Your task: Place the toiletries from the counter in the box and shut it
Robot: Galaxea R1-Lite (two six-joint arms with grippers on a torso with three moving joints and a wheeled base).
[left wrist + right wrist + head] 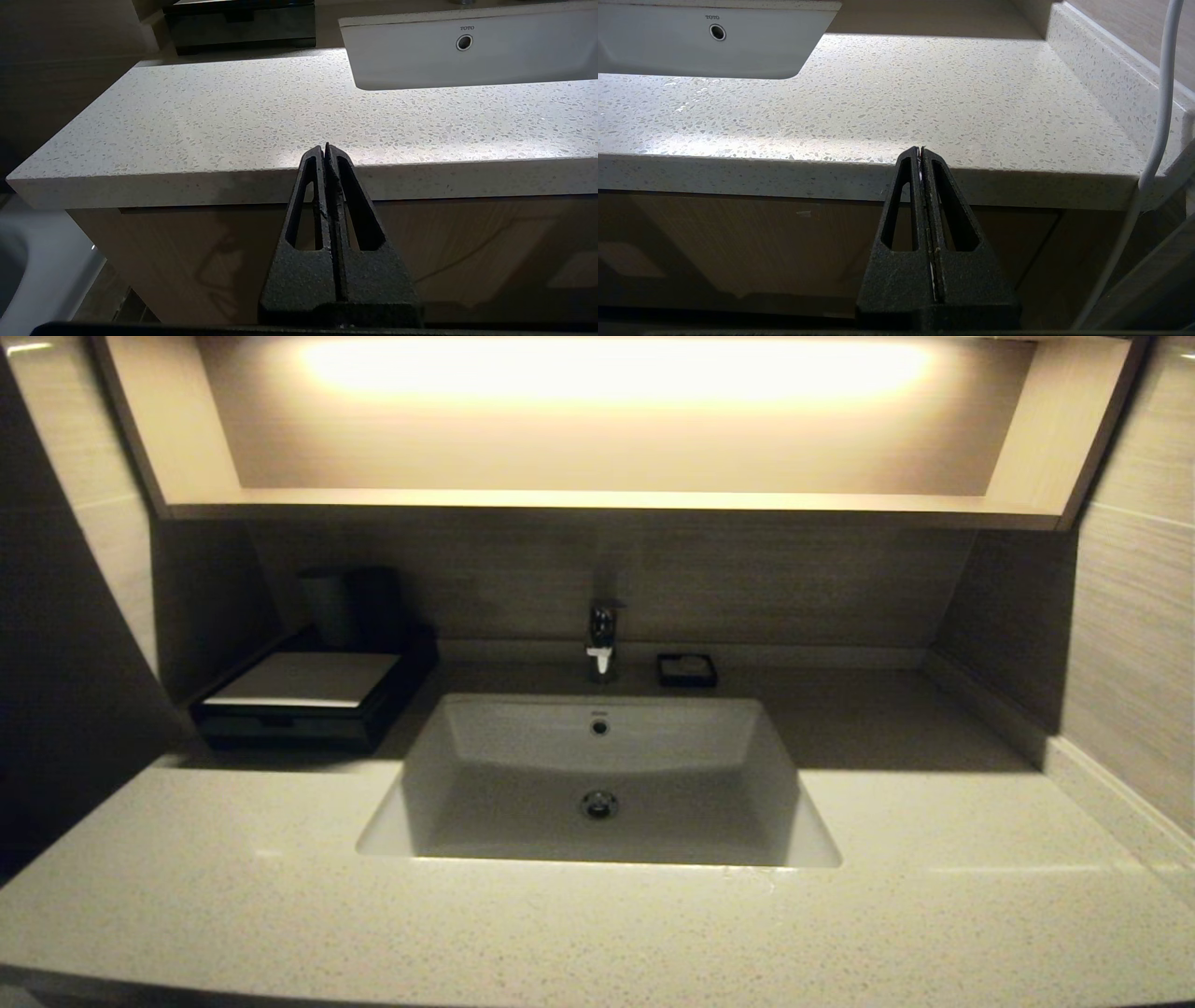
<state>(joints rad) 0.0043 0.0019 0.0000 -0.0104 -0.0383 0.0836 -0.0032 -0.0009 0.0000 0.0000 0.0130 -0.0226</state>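
The low black box (pixel 303 700) with a pale grey top panel stands at the back left of the speckled counter (pixel 233 896), its drawer pushed in; its front also shows in the left wrist view (pixel 243 25). No whitish packets show anywhere on the counter. My left gripper (pixel 325 147) is shut and empty, held a little above and in front of the counter's front edge, left of the sink. My right gripper (pixel 920 150) is shut and empty, at the same height in front of the counter's right part. Neither arm shows in the head view.
The white sunken sink (pixel 597 784) fills the counter's middle, with a tap (pixel 602 639) behind it. A small black square dish (pixel 687 669) sits right of the tap. Dark upright cups (pixel 350 602) stand behind the box. A white cable (pixel 1157 116) hangs by the right gripper.
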